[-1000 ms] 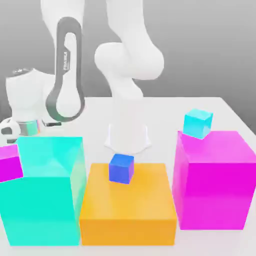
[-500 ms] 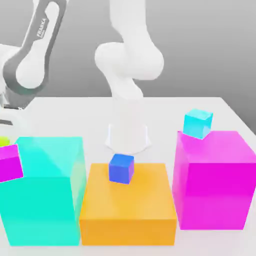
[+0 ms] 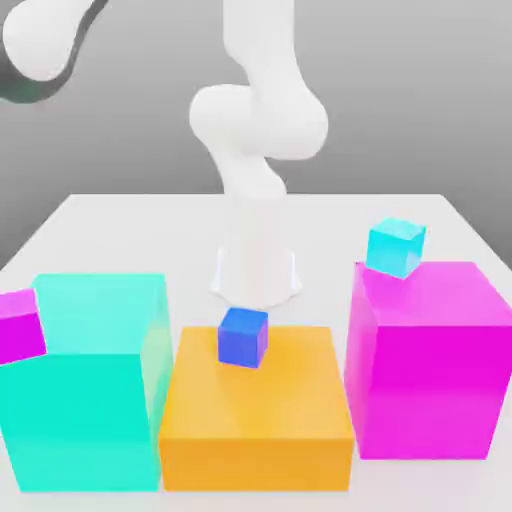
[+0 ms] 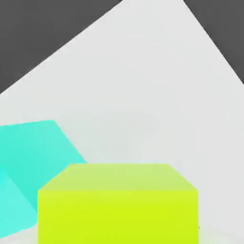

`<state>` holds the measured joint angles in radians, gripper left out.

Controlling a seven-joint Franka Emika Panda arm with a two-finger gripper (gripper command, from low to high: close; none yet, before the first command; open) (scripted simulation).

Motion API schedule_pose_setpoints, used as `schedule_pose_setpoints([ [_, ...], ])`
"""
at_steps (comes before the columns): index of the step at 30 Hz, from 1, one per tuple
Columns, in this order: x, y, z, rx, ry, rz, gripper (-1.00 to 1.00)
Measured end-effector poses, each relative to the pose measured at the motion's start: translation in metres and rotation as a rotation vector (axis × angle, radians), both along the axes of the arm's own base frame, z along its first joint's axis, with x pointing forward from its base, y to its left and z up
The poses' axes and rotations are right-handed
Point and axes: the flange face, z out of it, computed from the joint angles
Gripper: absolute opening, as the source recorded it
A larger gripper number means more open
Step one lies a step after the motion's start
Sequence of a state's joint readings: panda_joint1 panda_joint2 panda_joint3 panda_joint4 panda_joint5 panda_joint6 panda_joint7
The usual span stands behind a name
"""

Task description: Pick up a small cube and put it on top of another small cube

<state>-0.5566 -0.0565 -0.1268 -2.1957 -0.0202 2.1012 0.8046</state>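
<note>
Small blue cube (image 3: 243, 336): on orange block (image 3: 257, 405). Small cyan cube (image 3: 396, 247): on magenta block (image 3: 428, 358). Lime cube (image 4: 117, 205): close under hand camera, over counter (image 4: 143, 95). Fingers: state cannot tell.

The arm's grey-and-white link (image 3: 45, 40) has swung up and toward the exterior view's left, now sitting in the upper corner (a second ago it hung low over the table). The hand and its camera have left that view.
</note>
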Motion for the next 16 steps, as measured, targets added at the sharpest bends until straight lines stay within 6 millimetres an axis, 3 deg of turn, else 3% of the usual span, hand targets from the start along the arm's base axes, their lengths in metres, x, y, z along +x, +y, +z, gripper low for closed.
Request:
schedule_pose_setpoints([
  [4,0.029,0.029,0.037,-0.007,-0.006,-0.051,-1.0],
  [6,0.046,0.056,0.051,-0.009,-0.019,-0.023,-1.0],
  [7,0.055,0.075,0.052,-0.01,-0.03,0.021,-1.0],
  [10,0.059,0.083,0.016,-0.01,-0.038,0.041,-1.0],
  [11,0.058,0.083,0.002,-0.01,-0.039,0.042,1.0],
  [16,0.058,0.083,0.002,-0.01,-0.039,0.042,1.0],
])
